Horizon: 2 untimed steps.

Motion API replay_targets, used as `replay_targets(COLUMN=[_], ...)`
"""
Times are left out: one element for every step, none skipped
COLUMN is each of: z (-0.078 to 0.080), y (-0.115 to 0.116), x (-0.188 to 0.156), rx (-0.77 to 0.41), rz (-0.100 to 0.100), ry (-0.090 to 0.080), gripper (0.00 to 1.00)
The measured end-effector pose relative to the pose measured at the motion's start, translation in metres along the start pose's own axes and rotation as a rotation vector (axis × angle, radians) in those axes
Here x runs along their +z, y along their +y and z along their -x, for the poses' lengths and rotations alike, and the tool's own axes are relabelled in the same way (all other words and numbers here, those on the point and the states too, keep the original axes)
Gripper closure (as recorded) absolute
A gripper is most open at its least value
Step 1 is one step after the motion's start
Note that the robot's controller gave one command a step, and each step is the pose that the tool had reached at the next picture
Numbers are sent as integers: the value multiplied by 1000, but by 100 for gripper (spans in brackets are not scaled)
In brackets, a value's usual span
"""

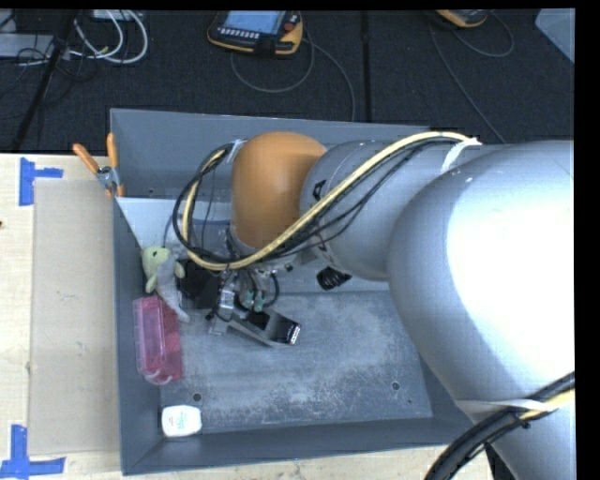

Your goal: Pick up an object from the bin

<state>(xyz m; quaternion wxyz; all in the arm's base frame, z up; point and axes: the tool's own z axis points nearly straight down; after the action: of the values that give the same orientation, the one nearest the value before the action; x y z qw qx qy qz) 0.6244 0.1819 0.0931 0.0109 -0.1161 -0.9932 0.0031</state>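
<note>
From my seat, the biggest thing is the arm [487,272], which covers the right half of the grey bin [319,380]. Its orange cover [267,187] and looped cables hang over the bin's upper middle. Beyond the far wall I see dark floor with loose cables and a handheld controller [255,28].

The bin floor is dusty and scuffed. It lies bare along the near wall and toward the near right corner, and that is the widest free room.

The gripper [232,305] is down low, left of centre. I cannot tell whether it is open or closed. Just beside it, on the near side, lies a black flat piece [270,328] with a pale end.

A pink translucent box [157,339] lies along the left wall, with a small yellow-green plush toy [155,264] beyond it. A small black part [330,277] sits under the arm. A white tag [181,421] rests in the near left corner.
</note>
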Motion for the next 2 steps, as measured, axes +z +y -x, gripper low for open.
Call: replay_targets(z=[1, 1], y=[-1, -1], x=[-2, -2], rx=[0, 1], rz=[1, 1], ry=[-2, -2], gripper=[100, 100])
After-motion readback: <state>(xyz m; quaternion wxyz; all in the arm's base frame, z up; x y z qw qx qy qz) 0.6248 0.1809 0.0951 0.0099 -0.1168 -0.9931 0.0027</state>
